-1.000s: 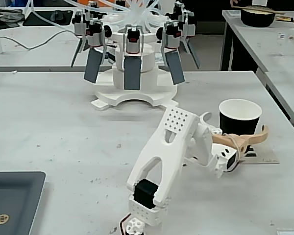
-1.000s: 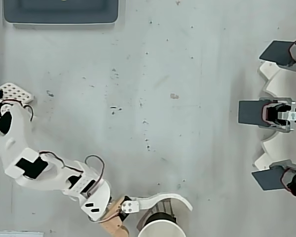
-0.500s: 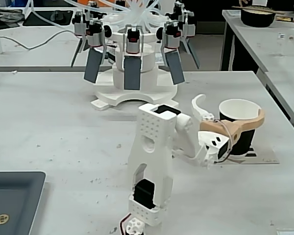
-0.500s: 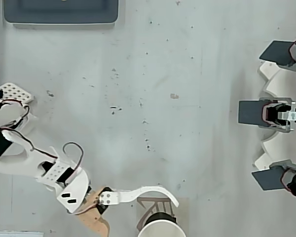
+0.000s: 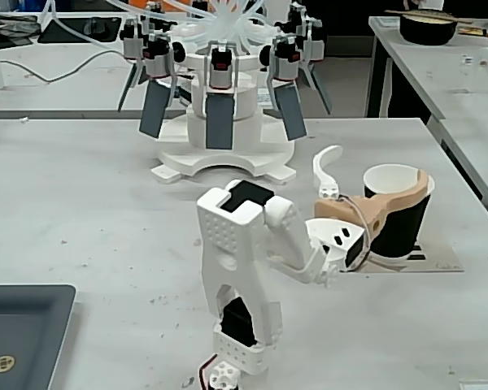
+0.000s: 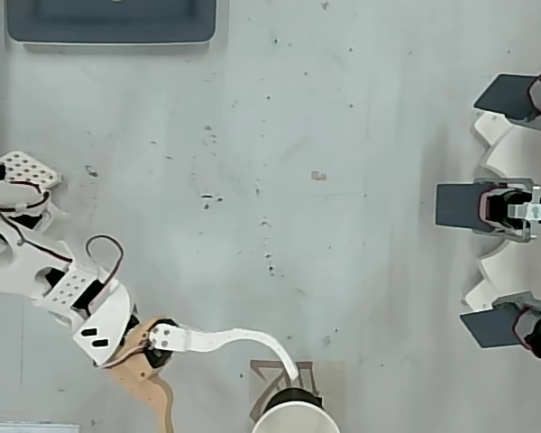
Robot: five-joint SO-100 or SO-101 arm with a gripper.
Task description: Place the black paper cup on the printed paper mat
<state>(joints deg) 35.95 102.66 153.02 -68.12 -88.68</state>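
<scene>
we see the white table (image 5: 81, 203), the arm, then the black paper cup (image 5: 397, 213) standing upright on the printed paper mat (image 6: 329, 377). the gripper (image 5: 382, 183) stands spread beside the cup, one finger beside its wall, not clenched. we judge a careless withdrawal could catch the rim and tip it.

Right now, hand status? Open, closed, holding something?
Hand: open beside the black paper cup, which stands on the printed paper mat; white finger's tip close to its side, tan finger well clear.
</scene>
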